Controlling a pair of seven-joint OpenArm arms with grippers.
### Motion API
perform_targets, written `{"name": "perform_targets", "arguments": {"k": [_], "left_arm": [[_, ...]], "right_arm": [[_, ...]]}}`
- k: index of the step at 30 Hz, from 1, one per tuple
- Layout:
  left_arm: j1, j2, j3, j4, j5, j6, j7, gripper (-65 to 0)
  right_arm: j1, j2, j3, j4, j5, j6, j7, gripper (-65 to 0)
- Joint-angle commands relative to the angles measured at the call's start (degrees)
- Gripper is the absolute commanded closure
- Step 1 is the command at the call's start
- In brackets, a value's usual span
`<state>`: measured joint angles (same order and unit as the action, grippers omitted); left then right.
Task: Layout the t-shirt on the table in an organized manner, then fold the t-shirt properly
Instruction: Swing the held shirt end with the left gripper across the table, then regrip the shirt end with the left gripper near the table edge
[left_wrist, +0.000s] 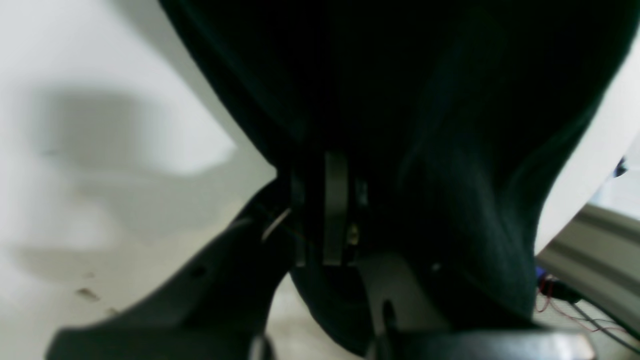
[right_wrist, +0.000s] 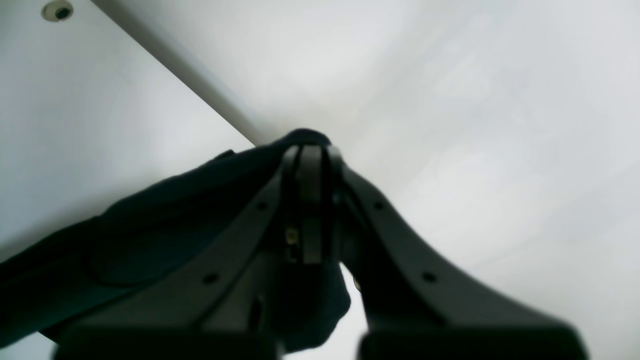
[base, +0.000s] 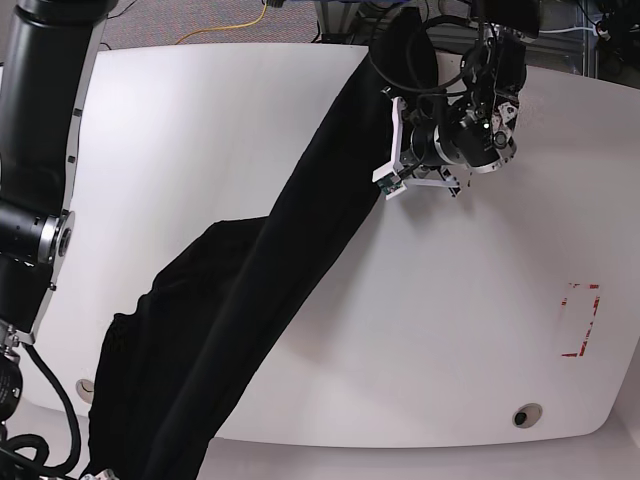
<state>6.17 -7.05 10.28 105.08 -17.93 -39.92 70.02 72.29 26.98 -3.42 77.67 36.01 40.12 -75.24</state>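
The black t-shirt (base: 290, 260) hangs stretched in a long band from the table's far side to its near left corner, with a bunched part sagging onto the white table (base: 450, 330). My left gripper (left_wrist: 335, 165) is shut on a thick fold of the t-shirt (left_wrist: 400, 75), which fills most of the left wrist view. My right gripper (right_wrist: 311, 152) is shut on an edge of the t-shirt (right_wrist: 150, 230), which trails off to the left over the table (right_wrist: 450, 100). In the base view, the left arm's (base: 450, 135) fingertips are in sight. The right gripper is below that view's edge.
A red tape outline (base: 582, 320) marks the table's right side. A round grommet hole (base: 527, 413) sits near the front edge, and another (base: 85, 385) lies beside the cloth. The right arm's black column (base: 40, 150) stands along the left. Cables (left_wrist: 575, 305) lie beyond the table edge.
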Motion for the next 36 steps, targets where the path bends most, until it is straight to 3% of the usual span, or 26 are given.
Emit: {"name": "perform_targets", "arguments": {"k": [1, 8, 13, 26, 32, 36], "left_arm": [[-0.86, -0.64, -0.22, 1.16, -0.57, -0.08, 1.41, -2.5], [-3.58, -0.47, -0.22, 1.34, -0.57, -0.08, 1.5, -16.1], [-6.48, -0.2, -0.22, 1.16, -0.57, -0.08, 1.5, -20.7], [-12.72, 2.08, -1.71, 1.08, -0.57, -0.08, 1.41, -24.2], [-16.77, 7.62, -11.29, -0.59, -0.48, -0.08, 1.32, -24.2], [-21.78, 10.7, -17.45, -7.19, -0.22, -0.08, 1.23, -24.2]], "right_arm": [[2.51, 0.49, 0.39, 0.7, -0.01, -0.12, 1.88, 0.0], [2.51, 0.49, 0.39, 0.79, 0.08, -0.12, 1.88, 0.0], [2.51, 0.4, 0.39, 0.79, 0.08, -0.12, 1.88, 0.0], [2.51, 0.4, 0.48, 0.79, 0.08, -0.12, 1.88, 0.0], [2.51, 0.4, 0.48, 0.79, 0.08, -0.12, 1.88, 0.0], [2.51, 0.4, 0.48, 0.79, 0.08, -0.12, 1.88, 0.0]]}}
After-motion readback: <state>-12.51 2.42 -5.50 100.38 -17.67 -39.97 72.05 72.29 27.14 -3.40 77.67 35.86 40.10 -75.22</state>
